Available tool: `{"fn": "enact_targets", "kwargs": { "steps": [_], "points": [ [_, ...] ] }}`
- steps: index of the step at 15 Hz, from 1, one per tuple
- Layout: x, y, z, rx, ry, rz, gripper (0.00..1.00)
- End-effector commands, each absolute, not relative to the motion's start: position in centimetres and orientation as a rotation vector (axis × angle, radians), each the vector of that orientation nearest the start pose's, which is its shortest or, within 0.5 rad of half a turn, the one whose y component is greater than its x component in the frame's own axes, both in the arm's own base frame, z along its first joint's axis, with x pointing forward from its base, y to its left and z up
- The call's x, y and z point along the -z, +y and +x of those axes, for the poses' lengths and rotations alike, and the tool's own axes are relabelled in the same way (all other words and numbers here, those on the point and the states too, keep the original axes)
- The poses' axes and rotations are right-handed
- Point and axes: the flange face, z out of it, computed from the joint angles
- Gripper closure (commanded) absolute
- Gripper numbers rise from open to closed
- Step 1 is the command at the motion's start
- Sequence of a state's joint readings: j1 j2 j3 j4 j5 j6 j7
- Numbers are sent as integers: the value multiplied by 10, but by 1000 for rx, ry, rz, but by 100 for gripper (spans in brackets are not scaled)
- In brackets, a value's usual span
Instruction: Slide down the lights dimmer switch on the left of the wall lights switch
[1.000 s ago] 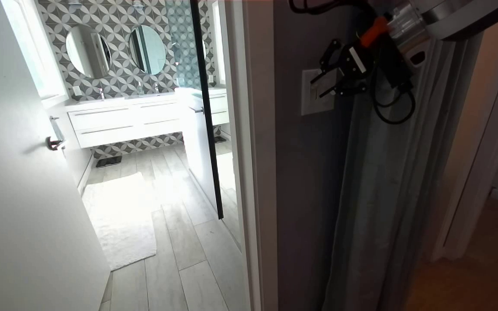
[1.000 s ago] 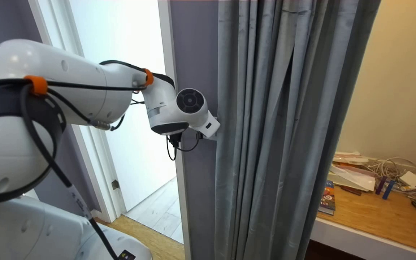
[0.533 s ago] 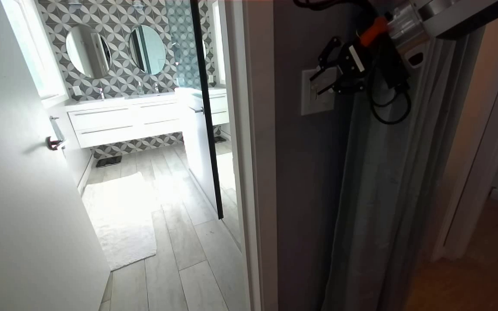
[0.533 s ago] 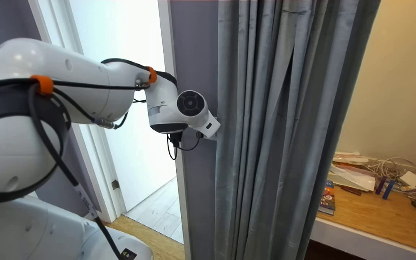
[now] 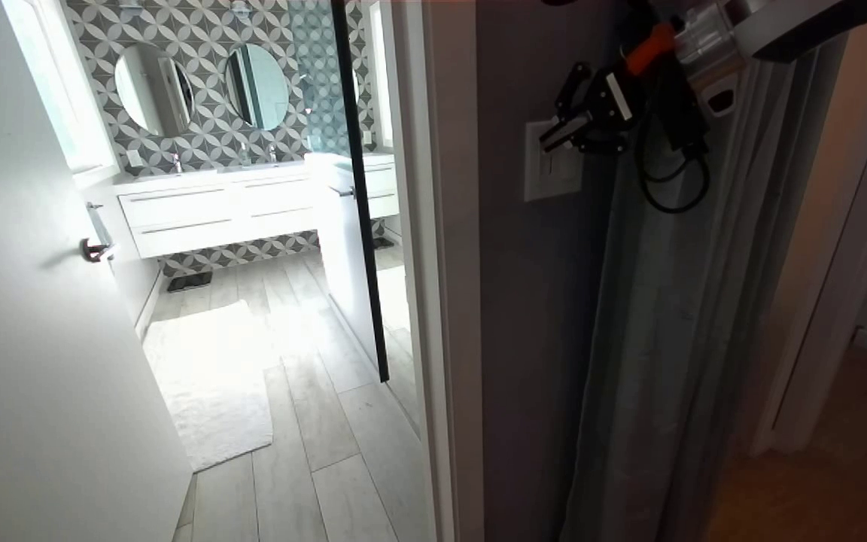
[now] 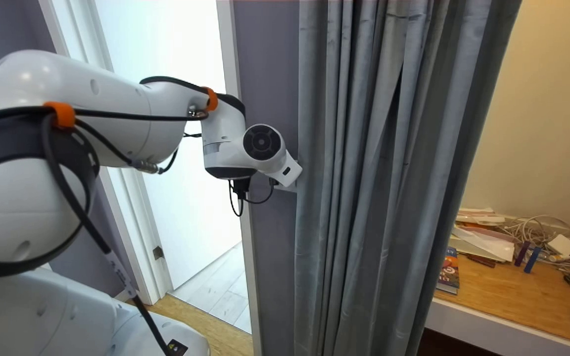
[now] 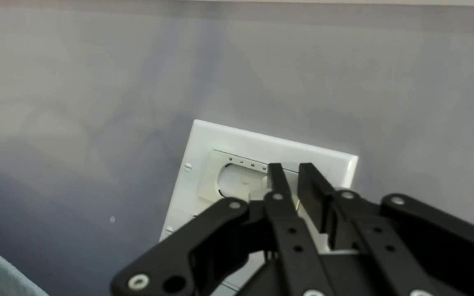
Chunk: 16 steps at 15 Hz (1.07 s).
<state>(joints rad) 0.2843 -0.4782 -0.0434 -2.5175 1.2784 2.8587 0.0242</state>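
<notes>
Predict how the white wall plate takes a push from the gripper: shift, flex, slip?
The white wall plate probably won't shift: slotted screws show near one edge, and it sits against the wall. It's likely stiff, judging by its straight edges and plastic look. Its smooth-looking face could let the gripper skid.

In the wrist view the gripper (image 7: pixel 289 166), cut off by the bottom edge, hides the right end of the dimmer switch (image 7: pixel 240 181) — contact cannot be told — and much of the wall plate (image 7: pixel 261 147). At upper right in an exterior view, the arm (image 5: pixel 798 28) is cut off.
</notes>
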Motion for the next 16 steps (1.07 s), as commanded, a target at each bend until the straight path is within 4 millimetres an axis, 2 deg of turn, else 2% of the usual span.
{"fn": "enact_targets", "kwargs": {
  "steps": [1,3,5,8,9,10,12,14,16],
  "points": [
    [-500,45,440,656,964,-1942,63],
    [-499,41,438,657,973,-1941,57],
    [-496,39,438,655,980,-1944,55],
    [-494,37,439,657,983,-1942,65],
    [-496,36,440,660,982,-1937,72],
    [-498,36,441,665,980,-1931,83],
    [-497,36,443,665,979,-1931,85],
    [-492,36,444,658,981,-1939,91],
    [-490,36,445,655,981,-1941,84]
  ]
}}
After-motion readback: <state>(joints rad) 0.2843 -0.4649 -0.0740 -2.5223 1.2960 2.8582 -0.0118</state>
